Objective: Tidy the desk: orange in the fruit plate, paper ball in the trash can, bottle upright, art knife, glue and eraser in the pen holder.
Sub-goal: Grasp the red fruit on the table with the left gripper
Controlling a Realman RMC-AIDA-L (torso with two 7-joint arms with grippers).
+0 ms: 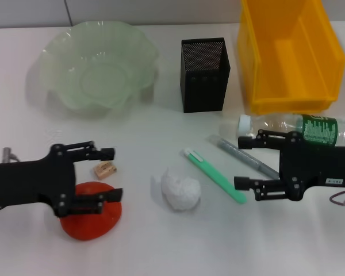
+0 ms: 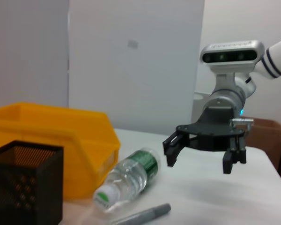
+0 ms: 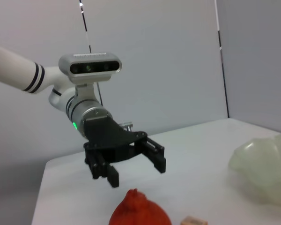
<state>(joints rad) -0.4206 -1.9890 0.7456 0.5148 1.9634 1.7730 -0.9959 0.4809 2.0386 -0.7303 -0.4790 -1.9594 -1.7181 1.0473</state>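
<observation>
My left gripper (image 1: 106,174) hangs wide open, holding nothing, just above the orange (image 1: 91,218) w/ jaws set to straddle it for the fruit plate (image 1: 63,92), while right gripper (image 1: 246,160) idles open over glue (image 1: 244,156) by the lying bottle (image 1: 299,129).

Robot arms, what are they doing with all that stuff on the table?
They are starting to tidy up. The left claw is open above the orange, which it has not grabbed. The right claw is open too, beside the bottle lying on its side. The paper ball, green knife, glue stick and eraser lie loose on the table. The glass bowl, mesh cup and yellow bin hold nothing yet.
</observation>
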